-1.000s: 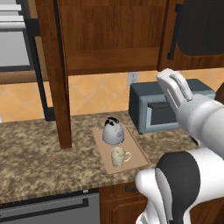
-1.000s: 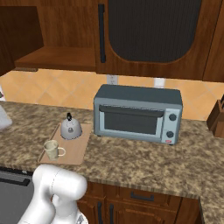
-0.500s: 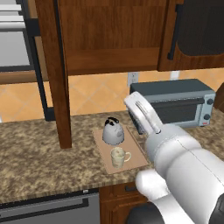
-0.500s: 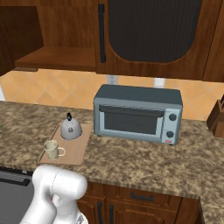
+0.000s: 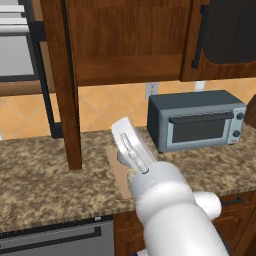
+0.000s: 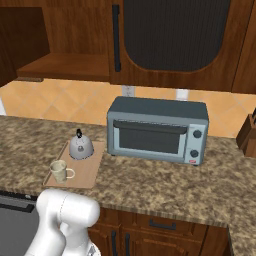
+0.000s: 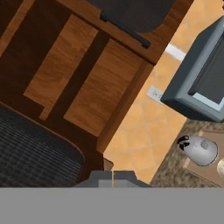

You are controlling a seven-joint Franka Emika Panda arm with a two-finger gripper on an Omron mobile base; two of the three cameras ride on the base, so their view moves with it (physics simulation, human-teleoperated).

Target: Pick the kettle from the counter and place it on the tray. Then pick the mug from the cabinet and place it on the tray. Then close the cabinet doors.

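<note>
While the kettle [image 6: 80, 146] sits upright on the tray [image 6: 89, 170], its black handle on top, it occupies the end of the board nearer the wall. Mug [image 6: 60, 171] stands on the same tray, at the end nearer the counter edge, just beside the kettle but apart from it, handle pointing toward the toaster oven [image 6: 157, 130]. Tray lies flat on the counter [image 6: 165, 181], just left of the toaster oven as the right base view shows it; the two are close, not touching.

Hand view: kettle [image 7: 201, 150] appears at lower right, lying sideways in frame because the camera is rolled, resting on the tray [image 7: 197, 169]; a grey corner of the toaster oven [image 7: 202, 83] is above it.

Cabinet [image 5: 125, 45] hangs above the tray. Its interior and shelf are exposed. One of the cabinet doors [image 5: 62, 85] stands swung out edge-on, its lower end reaching toward the counter left of the tray in the left base view. Second door [image 6: 172, 40], over the toaster oven, shows its dark recessed centre and a vertical bar handle.

Gripper [image 7: 113, 177]: fingertips meet at the bottom of the hand view, jaws together, nothing between them. In the left base view the arm covers most of the tray.
</note>
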